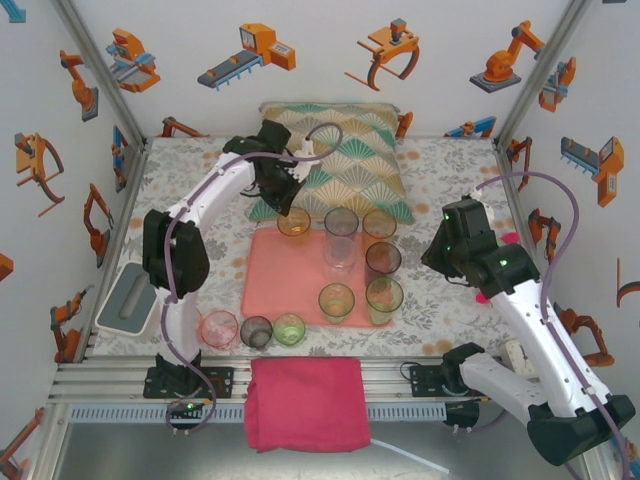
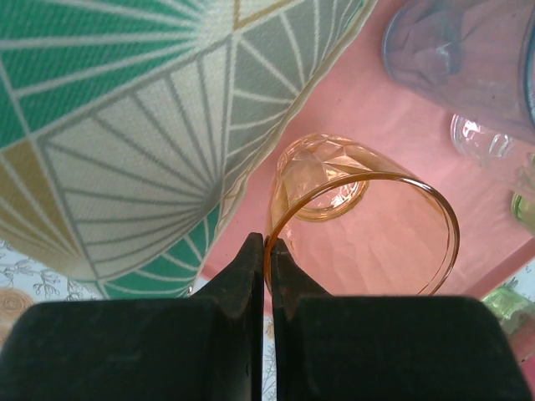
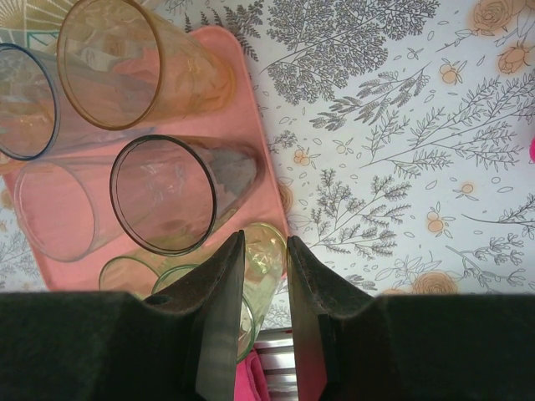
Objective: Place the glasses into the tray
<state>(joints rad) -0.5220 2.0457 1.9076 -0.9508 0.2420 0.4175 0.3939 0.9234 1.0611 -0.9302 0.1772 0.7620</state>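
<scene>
With 6 glasses (image 1: 383, 258) in the tray (image 1: 268, 290), the left fingers (image 2: 259, 259) clamped on another amber one (image 2: 368, 225) by its rim, and the right fingers (image 3: 232, 263) apart and empty, 3 more stand waiting on the desk (image 1: 440, 310).

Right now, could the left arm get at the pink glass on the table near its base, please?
Probably not yet: the left gripper is shut on the amber glass above the tray. Once freed, the pink glass looks reachable, standing uncovered beside the grey glass.
</scene>
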